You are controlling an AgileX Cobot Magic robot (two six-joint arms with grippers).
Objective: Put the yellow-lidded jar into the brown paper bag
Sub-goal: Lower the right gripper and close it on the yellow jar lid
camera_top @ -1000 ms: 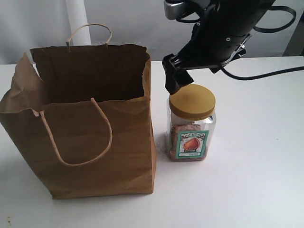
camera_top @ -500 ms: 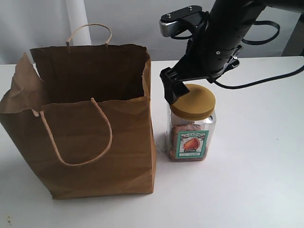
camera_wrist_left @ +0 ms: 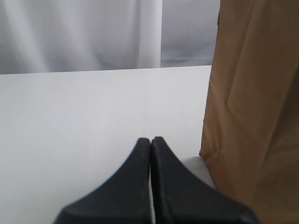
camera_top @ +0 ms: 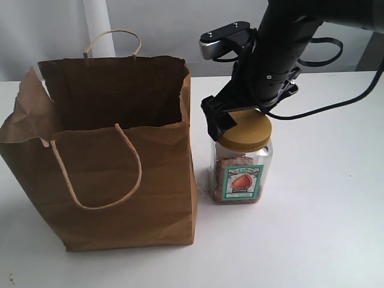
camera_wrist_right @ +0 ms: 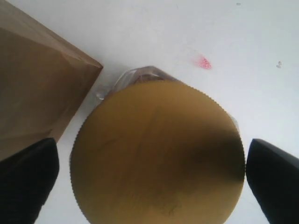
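Yellow lid sits between fingers of right pincer: spread wide, straddling lid, nothing clamped yet. Upright jar on desk, just beside bag, outside it. Bag upright, mouth open. Idle left pincer closed tight, empty, next to bag's side. Step: grasp approach. Next, likely: close on lid, lift above rim, shift over mouth, lower, release.

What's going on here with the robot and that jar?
The right gripper is open around the yellow lid, a finger on each side, not gripping yet. The jar stands upright on the white table right beside the open paper bag, not in it. The left gripper is shut, idle near the bag.
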